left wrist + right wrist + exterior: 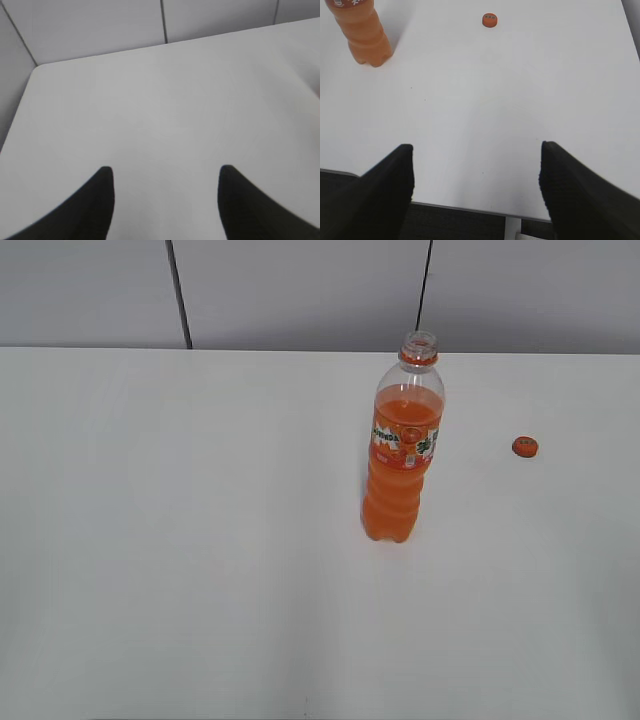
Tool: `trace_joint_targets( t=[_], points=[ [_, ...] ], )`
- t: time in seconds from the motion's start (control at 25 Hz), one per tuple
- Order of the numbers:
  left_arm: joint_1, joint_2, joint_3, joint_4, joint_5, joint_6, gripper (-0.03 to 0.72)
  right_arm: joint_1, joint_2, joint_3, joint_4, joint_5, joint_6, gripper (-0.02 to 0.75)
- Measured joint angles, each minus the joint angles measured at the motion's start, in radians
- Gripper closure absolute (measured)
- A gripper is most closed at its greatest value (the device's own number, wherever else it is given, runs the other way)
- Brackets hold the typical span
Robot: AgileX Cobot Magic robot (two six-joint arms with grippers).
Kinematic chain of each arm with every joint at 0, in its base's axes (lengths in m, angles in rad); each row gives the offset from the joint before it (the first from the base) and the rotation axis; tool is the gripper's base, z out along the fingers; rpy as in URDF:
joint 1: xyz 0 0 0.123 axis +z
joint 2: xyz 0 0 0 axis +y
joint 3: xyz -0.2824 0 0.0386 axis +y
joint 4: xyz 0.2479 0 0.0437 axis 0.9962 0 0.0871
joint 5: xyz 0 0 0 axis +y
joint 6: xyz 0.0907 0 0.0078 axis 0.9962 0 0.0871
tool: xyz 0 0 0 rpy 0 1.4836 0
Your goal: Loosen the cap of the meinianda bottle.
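Bottle: I see the tall clear plastic meinianda bottle of orange drink [403,455] standing upright on the flat white table [200,540], right of centre.
Cap: I see the small round orange plastic screw cap [525,447] off the bottle, lying on the table to its right, well apart.
Wall: I see the grey panelled wall [300,290] behind the table's far edge.

A clear meinianda bottle [403,455] filled with bright orange drink, wearing an orange, white and green label band and an orange neck ring. To the right of the bottle, a small orange cap [525,447]. Both sit on a plain white desk [180,540]. Behind the bottle, pale grey wall panels [300,290] with dark seams.
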Motion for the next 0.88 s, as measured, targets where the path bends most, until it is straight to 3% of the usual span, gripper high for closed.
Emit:
trace_joint_targets(
  t=[0.32, 0.88],
  points=[
    [0.171, 0.0, 0.0, 0.0, 0.0, 0.0, 0.281, 0.0, 0.0, 0.0, 0.0, -0.001, 0.0, 0.153],
    [0.18, 0.0, 0.0, -0.001, -0.003, 0.0, 0.331, 0.0, 0.0, 0.0, 0.0, -0.002, 0.0, 0.153]
  ],
)
